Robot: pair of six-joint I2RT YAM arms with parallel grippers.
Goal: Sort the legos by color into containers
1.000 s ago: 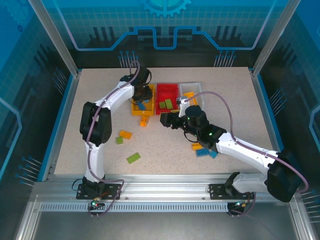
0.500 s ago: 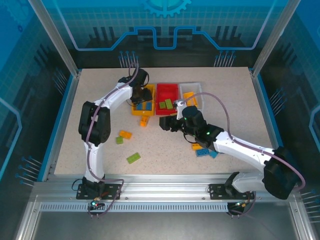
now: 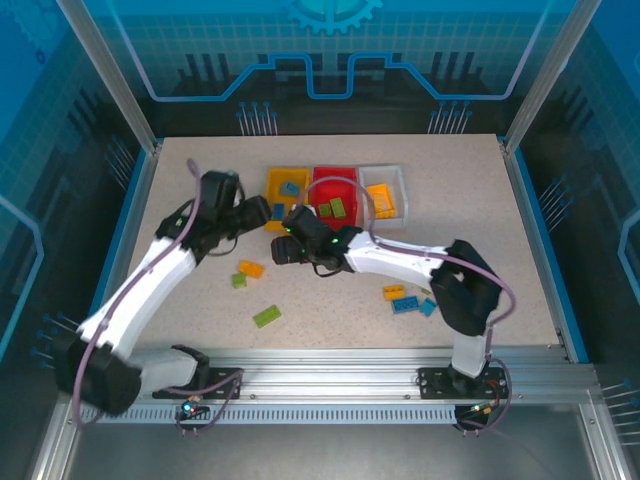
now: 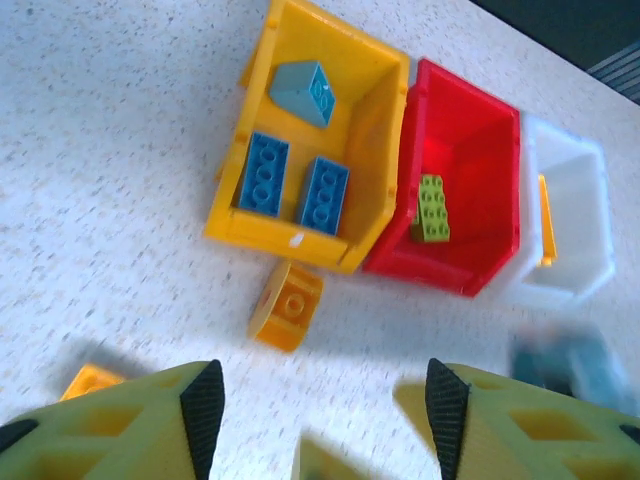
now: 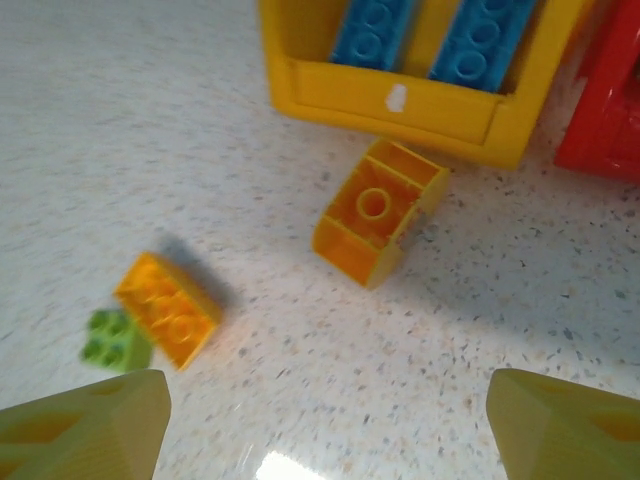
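Left gripper (image 4: pixel 315 400): fingers apart, nothing between them; it hangs over the speckled bench (image 4: pixel 120 150) on the near side of the yellow rectangular plastic bin (image 4: pixel 280 235); right gripper (image 5: pixel 330 410): fingers wide apart, nothing between them; it hangs low over the bench, facing the same bin.

Three open bins stand side by side in one row; yellow bin at the left, red rectangular plastic bin (image 4: pixel 470 140) in the middle, white rectangular plastic bin (image 4: pixel 575 200) at the right.

Contents: yellow bin holds two dark blue studded bricks (image 4: pixel 263 172) lying parallel and one light blue sloped brick (image 4: pixel 305 92); red bin holds two lime green studded bricks (image 4: pixel 431 208); white bin holds an orange-yellow brick (image 3: pixel 380 197).

Loose on the bench: an orange hollow-sided brick (image 5: pixel 378 212) tipped on its side just beside the yellow bin's front wall; an orange flat brick (image 5: pixel 167 310) touching a small lime green brick (image 5: pixel 115 340); a lime green long brick (image 3: pixel 266 316) nearer the arm bases; well apart to the right, a cluster of one orange and two blue bricks (image 3: pixel 408 303).
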